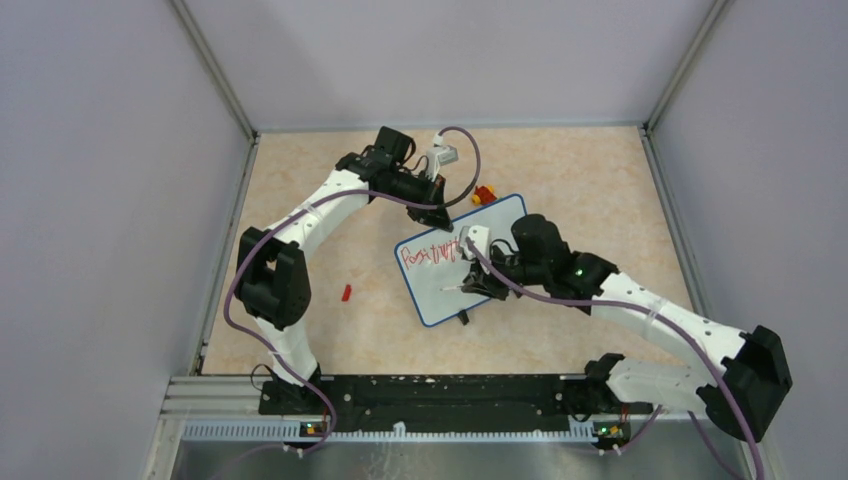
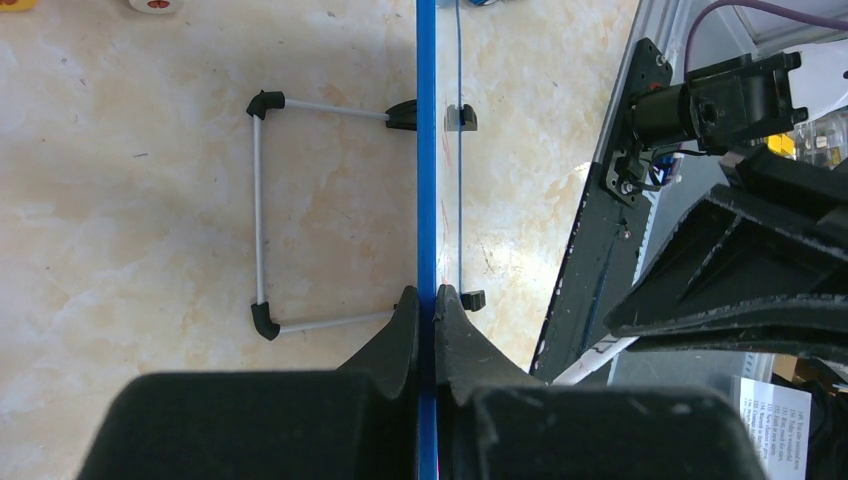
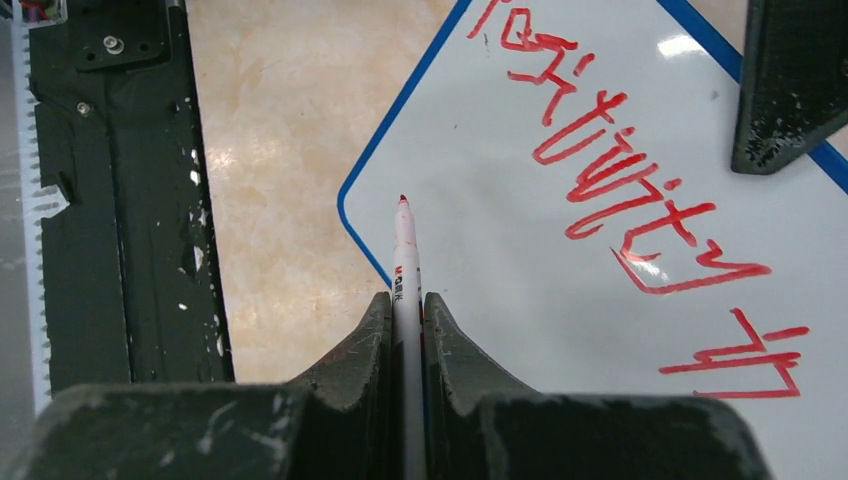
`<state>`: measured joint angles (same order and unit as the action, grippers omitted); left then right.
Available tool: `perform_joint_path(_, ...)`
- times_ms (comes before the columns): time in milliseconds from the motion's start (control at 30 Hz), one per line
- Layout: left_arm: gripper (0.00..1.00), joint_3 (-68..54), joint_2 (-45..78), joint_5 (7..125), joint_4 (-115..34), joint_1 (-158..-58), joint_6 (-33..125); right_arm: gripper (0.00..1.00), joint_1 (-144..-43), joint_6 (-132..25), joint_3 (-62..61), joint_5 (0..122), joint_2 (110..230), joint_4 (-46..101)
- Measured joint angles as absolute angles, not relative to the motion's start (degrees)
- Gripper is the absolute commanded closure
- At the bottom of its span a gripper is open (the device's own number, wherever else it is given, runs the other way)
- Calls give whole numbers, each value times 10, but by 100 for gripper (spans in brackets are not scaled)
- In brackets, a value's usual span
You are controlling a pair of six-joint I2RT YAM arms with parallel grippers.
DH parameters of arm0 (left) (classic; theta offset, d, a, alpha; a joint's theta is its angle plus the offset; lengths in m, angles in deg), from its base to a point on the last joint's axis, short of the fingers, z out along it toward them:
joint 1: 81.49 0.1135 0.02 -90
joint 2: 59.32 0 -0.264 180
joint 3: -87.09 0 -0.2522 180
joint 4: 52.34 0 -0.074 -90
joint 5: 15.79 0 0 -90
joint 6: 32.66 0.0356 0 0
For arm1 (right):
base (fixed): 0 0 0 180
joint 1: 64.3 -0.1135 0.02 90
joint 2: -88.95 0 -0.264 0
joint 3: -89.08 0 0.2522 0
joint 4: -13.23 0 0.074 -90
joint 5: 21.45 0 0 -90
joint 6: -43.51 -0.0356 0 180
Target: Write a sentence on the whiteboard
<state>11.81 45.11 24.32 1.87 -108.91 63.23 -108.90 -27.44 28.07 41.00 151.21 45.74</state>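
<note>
The whiteboard [image 1: 455, 285], white with a blue rim, stands tilted mid-table. The sentence [image 1: 430, 252] is one line of red handwriting across its upper part, roughly "Positivity in" in the right wrist view [image 3: 640, 190]. My left gripper [image 1: 440, 215] is shut on the board's top rim, which is seen edge-on in the left wrist view [image 2: 427, 150]. My right gripper [image 1: 470, 287] is shut on a white red-tipped marker [image 3: 404, 262]. Its tip is at the bare white area near the board's rounded corner [image 3: 350, 200], below the writing. I cannot tell whether it touches.
A small red cap [image 1: 346, 293] lies on the table left of the board. A red and yellow toy car [image 1: 485, 194] sits behind the board. The board's wire stand [image 2: 258, 215] rests on the table. A black rail [image 1: 430, 395] runs along the near edge. Walls enclose the table.
</note>
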Motion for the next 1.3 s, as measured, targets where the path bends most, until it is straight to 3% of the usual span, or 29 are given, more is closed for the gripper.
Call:
perform_joint_path(600, 100, 118, 451, 246, 18, -1089, 630, 100, -1181, -255, 300, 511, 1567, 422)
perform_joint_path(1300, 100, 118, 451, 254, 16, -1091, 631, 100, -1187, -256, 300, 572, 1600, 385)
